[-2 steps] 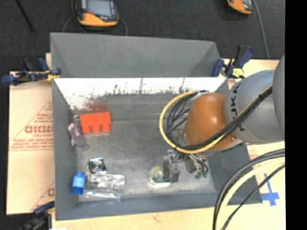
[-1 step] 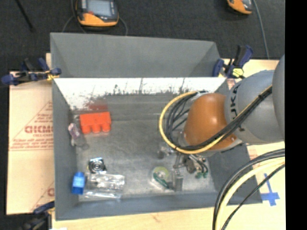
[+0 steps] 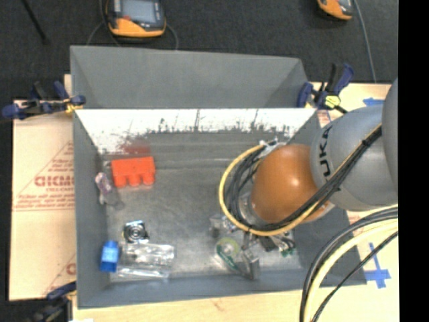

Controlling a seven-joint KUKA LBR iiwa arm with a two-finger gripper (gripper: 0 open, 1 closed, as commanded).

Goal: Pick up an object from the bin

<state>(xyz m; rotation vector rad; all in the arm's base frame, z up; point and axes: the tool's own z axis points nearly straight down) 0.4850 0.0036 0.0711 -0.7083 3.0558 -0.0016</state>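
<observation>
We find the hand (image 3: 245, 257) low in the right half of the bin (image 3: 194, 277), near the front wall, below the arm's orange cover (image 3: 281, 183). It sits directly over a small pale green round piece (image 3: 230, 249) lying on the floor there. We cannot tell whether the hand is spread or pressed together, as the cover and cables mask it.

The other items lie well apart to the left: an orange brick (image 3: 132, 171), a shiny metal fitting (image 3: 136, 231), a blue block (image 3: 109, 255) and a clear packet (image 3: 149, 254).

We judge the step in hand to be the approach and seating at the grasp. The next move calls for a firm closure on the piece, then a straight lift clear of the front wall.
</observation>
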